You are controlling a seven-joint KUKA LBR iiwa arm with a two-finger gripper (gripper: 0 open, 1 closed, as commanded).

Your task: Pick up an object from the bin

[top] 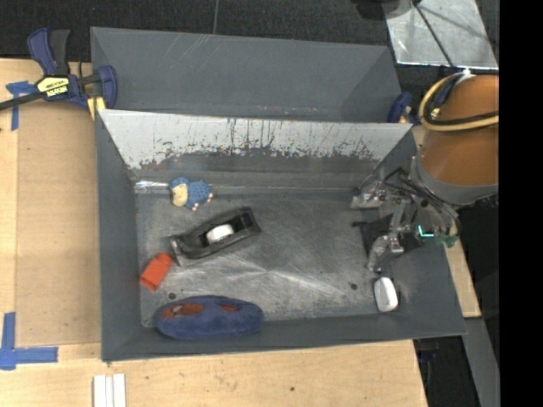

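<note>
The main risk here is the corner: the small white rounded thing point(386, 294) lies on the floor of the bin point(254, 83) at its near right end, close to where the sloping right wall and the front wall meet. A descent there would likely leave little room on the wall side, so the jaws could scrape metal or nudge the thing further into the corner instead of closing around it. Its smooth, rounded shape also looks apt to squirt out under a pinch. The arm point(462, 142) reaches in from the right, and the jaws hang just beside the white thing, toward the bin's back; nothing shows between them. Whether they are spread or pressed together cannot be told. The other 4 things, among them a black tape dispenser point(214, 234), lie well apart to the left.
</note>
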